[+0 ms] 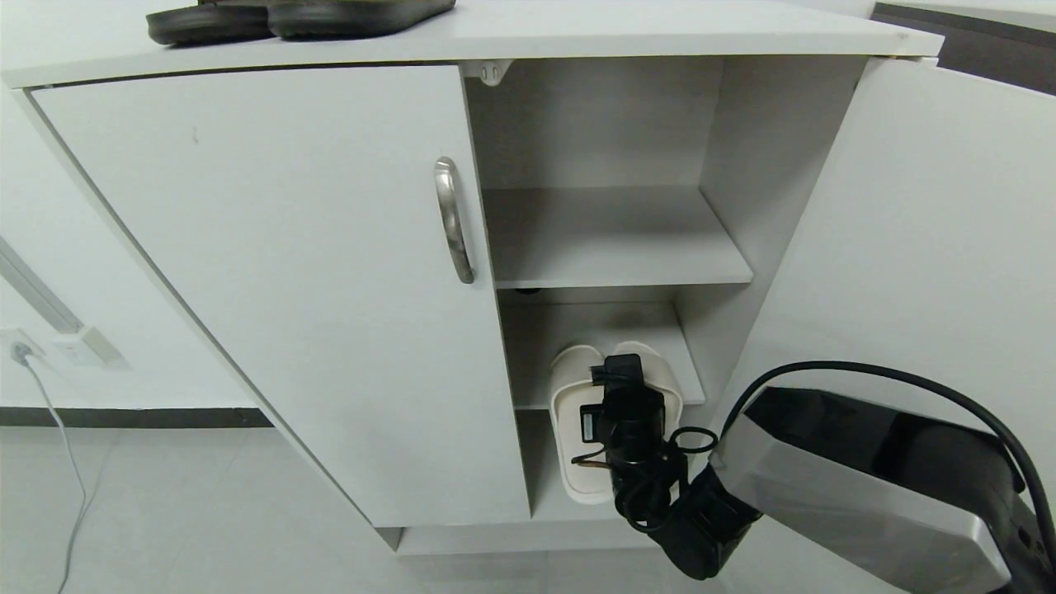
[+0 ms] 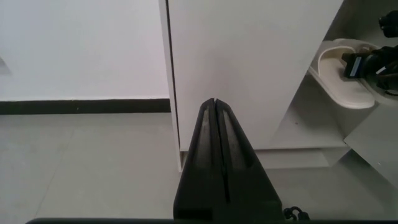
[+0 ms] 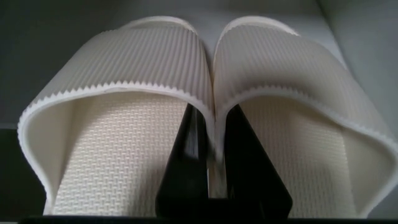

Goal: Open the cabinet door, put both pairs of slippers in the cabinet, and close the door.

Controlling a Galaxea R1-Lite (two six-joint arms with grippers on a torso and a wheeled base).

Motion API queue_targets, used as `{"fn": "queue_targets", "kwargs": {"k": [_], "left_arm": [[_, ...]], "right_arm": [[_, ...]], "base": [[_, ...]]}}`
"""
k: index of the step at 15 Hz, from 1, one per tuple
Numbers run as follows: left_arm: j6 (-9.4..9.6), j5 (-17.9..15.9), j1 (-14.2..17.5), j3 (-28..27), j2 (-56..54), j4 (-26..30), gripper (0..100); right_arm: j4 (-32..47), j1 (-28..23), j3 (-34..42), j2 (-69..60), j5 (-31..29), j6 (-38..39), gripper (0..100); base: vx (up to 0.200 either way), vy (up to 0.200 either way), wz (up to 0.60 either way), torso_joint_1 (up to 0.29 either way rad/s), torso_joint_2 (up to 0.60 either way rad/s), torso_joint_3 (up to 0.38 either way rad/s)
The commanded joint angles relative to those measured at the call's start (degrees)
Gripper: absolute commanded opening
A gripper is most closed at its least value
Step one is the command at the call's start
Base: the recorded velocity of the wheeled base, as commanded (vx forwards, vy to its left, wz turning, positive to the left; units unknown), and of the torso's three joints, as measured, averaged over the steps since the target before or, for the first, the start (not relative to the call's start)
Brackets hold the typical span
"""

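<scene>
Right claw [image 1: 617, 371] clamped on white slippers [image 1: 569, 429], pinching both inner strap edges together. Toes in over lower shelf [image 1: 536, 363], heels hanging out past front edge. My call: push deeper, level soles, let go only once weight sits on shelf. Mind open door [image 1: 907, 247] beside arm. Black slippers [image 1: 297, 16] on cabinet top [image 1: 660, 33]. Left claw [image 2: 215, 109] pressed together, low before closed door [image 2: 249, 62].

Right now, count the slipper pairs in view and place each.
2. The white pair is inside the cabinet at a lower shelf, gripped by the right tool. The dark pair lies on the cabinet top, partly cut off by the frame.
</scene>
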Motion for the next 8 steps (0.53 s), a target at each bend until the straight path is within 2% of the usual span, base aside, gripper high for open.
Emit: {"fn": "queue_targets", "kwargs": {"k": [1,8], "left_arm": [[0.05,0.06,0.01,0.05,0.00,0.00,0],[-0.04,0.15,0.01,0.05,0.00,0.00,0]], "right_arm": [[3.81,-1.18,-4.73,0.50,-0.05,0.14,0],[21.03,-3.73,-26.18,4.81,1.27,0.58,0]], "base": [[0.000,0.000,0.00,0.000,0.00,0.000],[0.000,0.000,0.00,0.000,0.00,0.000]]}}
